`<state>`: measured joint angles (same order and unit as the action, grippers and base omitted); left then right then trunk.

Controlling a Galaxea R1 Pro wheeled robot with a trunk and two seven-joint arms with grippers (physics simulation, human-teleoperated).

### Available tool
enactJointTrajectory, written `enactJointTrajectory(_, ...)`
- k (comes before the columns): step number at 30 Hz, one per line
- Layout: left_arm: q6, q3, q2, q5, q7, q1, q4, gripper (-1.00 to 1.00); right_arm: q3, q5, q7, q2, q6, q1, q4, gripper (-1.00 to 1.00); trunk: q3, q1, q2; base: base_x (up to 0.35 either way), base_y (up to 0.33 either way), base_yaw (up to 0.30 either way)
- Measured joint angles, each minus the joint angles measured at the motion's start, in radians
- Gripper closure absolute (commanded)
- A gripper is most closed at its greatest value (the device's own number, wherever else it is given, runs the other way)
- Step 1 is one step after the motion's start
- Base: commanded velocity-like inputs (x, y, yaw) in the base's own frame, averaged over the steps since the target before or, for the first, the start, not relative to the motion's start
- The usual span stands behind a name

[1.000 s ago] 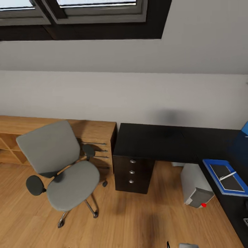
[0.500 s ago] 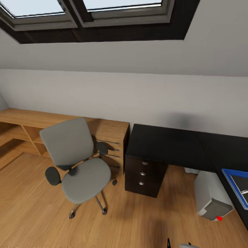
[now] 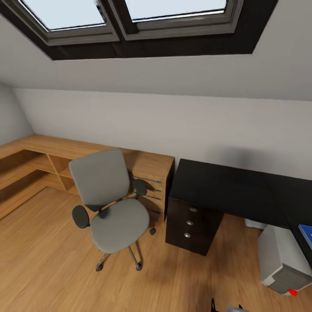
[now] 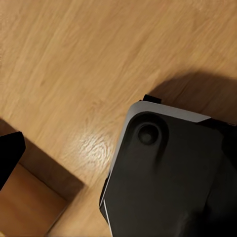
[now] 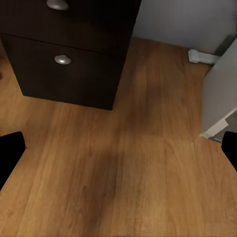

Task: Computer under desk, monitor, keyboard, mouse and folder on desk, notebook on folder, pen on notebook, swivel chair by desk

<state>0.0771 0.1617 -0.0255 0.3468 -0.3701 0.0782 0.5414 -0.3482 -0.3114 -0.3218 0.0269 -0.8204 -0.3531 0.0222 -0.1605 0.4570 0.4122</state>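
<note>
Chair: the swivel chair stands on the wood floor in front of a light wooden unit, near the desk's drawer end but with a clear gap between them; its seat is bare, no folder on it.
Desk: the black desk runs along the wall, three silver knobs on its drawer block (two of them also show in the right wrist view); the stretch of top in sight carries nothing.
Computer: the grey tower sits on the floor under the desk's right-hand wing, a small red light at its front corner.
Folder: a sliver of blue lies on the desk at the far right edge of the head view, so I take it the folder is already up there.
Done, as I judge it: computer under the desk, folder off the chair.
Left: bringing the chair up beside the desk looks like the open step; monitor, keyboard, mouse, notebook and pen I can't check from here.
Grippers: the right one is spread wide, dark fingertips at both edges of its wrist view, holding nothing; the left I cannot tell (one dark tip beside the robot's base).
Writing: none readable anywhere, no brand or label.
</note>
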Motion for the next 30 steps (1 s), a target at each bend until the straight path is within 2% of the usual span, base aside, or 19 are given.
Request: enactJointTrajectory(30,0.0,0.002,-0.002,0.0,0.0,0.0,0.0,-1.0,0.0,0.0,0.0,0.0,0.001,0.0,0.0,-1.0,0.04,0.0,0.0,0.0,0.0,0.17)
